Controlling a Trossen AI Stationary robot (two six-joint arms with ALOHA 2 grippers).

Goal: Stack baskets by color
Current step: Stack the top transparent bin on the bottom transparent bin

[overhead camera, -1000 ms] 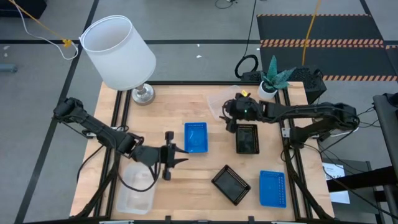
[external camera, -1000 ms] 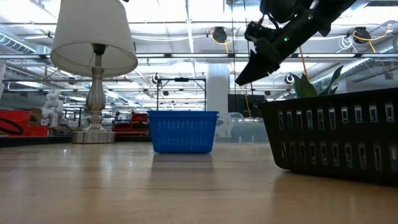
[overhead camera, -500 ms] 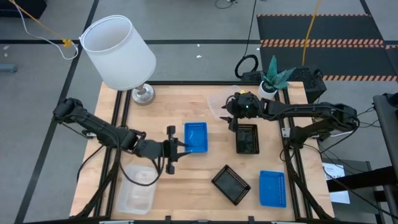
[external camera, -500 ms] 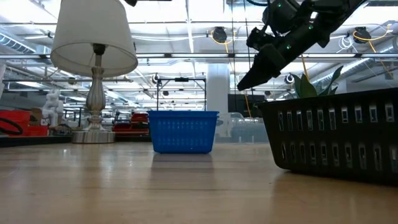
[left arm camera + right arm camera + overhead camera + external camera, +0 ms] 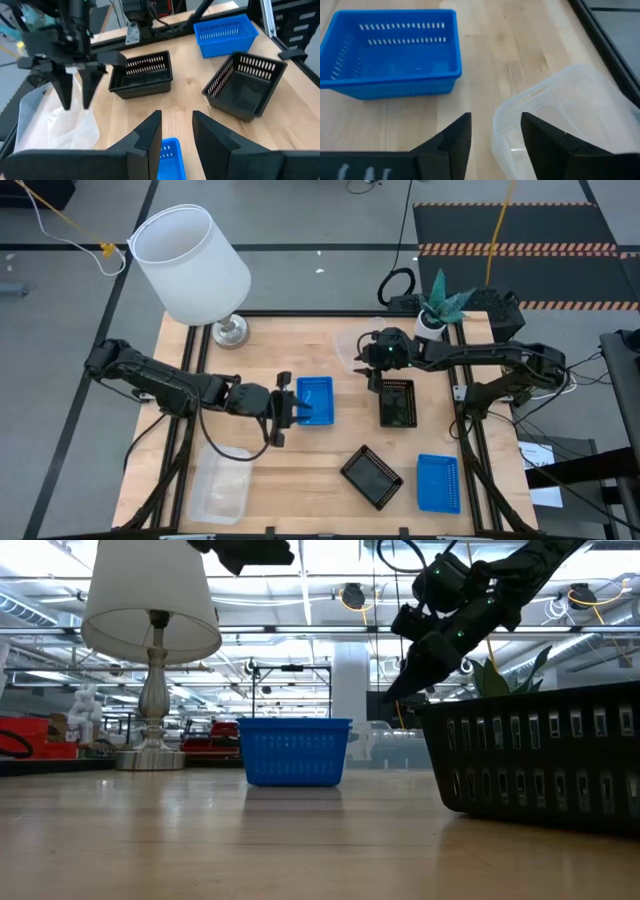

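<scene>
The left gripper, jaws narrowly parted and empty, hovers over the blue basket while the right gripper straddles the clear basket's rim, half-open; closing should come next.

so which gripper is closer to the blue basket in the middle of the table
Left. The left gripper is right at the near-left edge of the middle blue basket, fingers apart. The right gripper is farther off, above the clear basket near the table's far side.
</scene>
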